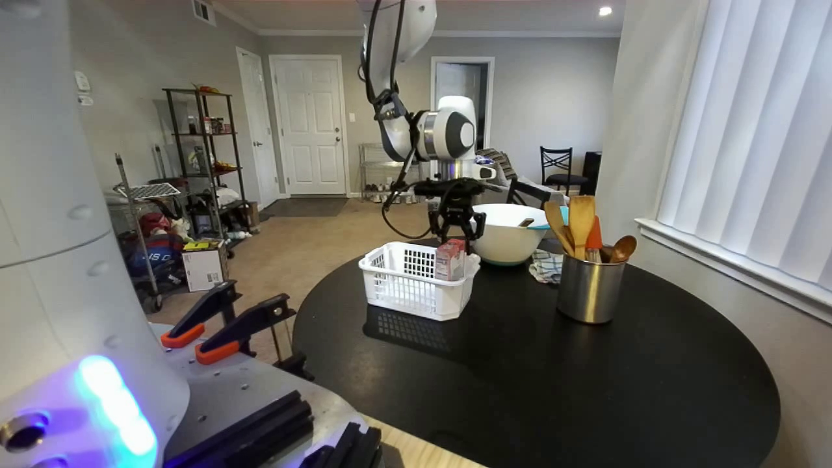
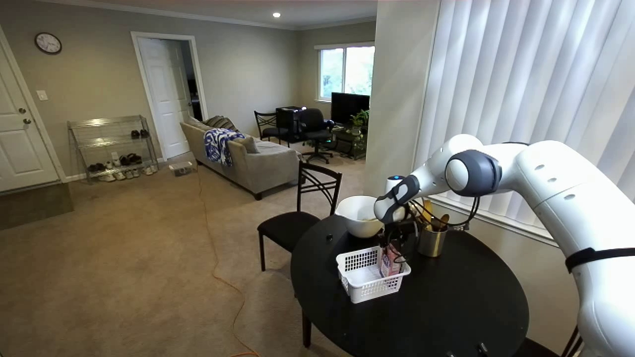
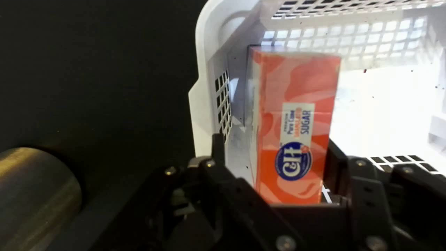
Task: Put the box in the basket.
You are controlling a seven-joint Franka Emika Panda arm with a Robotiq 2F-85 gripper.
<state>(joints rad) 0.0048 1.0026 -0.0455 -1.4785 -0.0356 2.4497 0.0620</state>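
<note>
In an exterior view, a white rectangular plastic basket with lattice sides is sitting on a round black table; a red-and-pink cardboard sugar box is standing inside it at one end, a black two-fingered gripper hanging over it. In an exterior view, a round white bowl is resting near the basket. In the wrist view, the gripper's fingers are standing apart, the box between them, a gap showing beside one.
</note>
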